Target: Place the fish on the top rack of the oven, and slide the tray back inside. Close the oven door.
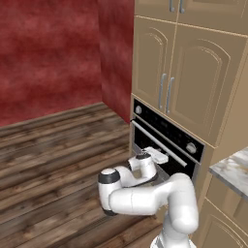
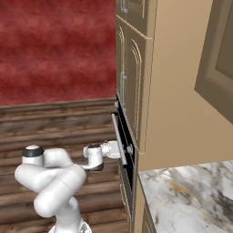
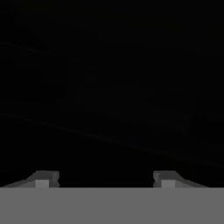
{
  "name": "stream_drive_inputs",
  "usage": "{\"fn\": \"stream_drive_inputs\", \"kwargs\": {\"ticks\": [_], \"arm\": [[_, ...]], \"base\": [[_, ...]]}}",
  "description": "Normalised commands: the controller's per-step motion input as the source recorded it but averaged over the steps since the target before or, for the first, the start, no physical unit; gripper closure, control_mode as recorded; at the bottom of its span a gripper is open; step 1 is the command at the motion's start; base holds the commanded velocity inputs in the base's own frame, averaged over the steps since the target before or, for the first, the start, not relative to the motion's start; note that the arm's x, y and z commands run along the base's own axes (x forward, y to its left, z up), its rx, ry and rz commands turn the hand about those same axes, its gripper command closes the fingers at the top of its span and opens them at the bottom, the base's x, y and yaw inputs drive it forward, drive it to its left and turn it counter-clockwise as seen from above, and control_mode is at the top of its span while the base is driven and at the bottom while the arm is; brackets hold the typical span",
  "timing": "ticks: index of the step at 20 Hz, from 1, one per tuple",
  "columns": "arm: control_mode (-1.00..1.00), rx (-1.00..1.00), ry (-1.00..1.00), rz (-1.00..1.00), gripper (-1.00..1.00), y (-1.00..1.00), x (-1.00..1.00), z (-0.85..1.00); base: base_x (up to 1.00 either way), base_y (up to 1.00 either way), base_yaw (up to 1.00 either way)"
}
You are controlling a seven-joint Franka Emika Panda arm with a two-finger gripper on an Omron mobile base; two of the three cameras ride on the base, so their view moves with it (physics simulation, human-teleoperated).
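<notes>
My arm [image 1: 145, 198] rises from the base, folds back on itself at a bulky white elbow and reaches forward low, the forearm lying roughly level. My wrist [image 2: 94, 157], capped with a dark joint ring, bends so the hand points to the right, at the oven front. In the left base view my gripper [image 1: 159, 156] sits at the end of that short white hand, a little above the elbow. In the hand view my 2 fingertips [image 3: 42, 178] stand well apart, 1 at each side, with nothing between them: jaws spread wide.
</notes>
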Motion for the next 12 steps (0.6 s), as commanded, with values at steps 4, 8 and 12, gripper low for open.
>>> {"fn": "stream_drive_inputs", "kwargs": {"ticks": [4, 8, 12], "arm": [[-1.00, -0.39, -0.12, -0.33, -1.00, -1.00, 0.00, 0.32], [-1.00, -0.27, -0.22, -0.29, -1.00, -0.92, 0.00, 0.11], [-1.00, -0.02, -0.05, -0.08, -1.00, -0.54, 0.00, -0.01]], "base": [[0.00, 0.00, 0.00], [0.00, 0.00, 0.00], [0.00, 0.00, 0.00]]}}
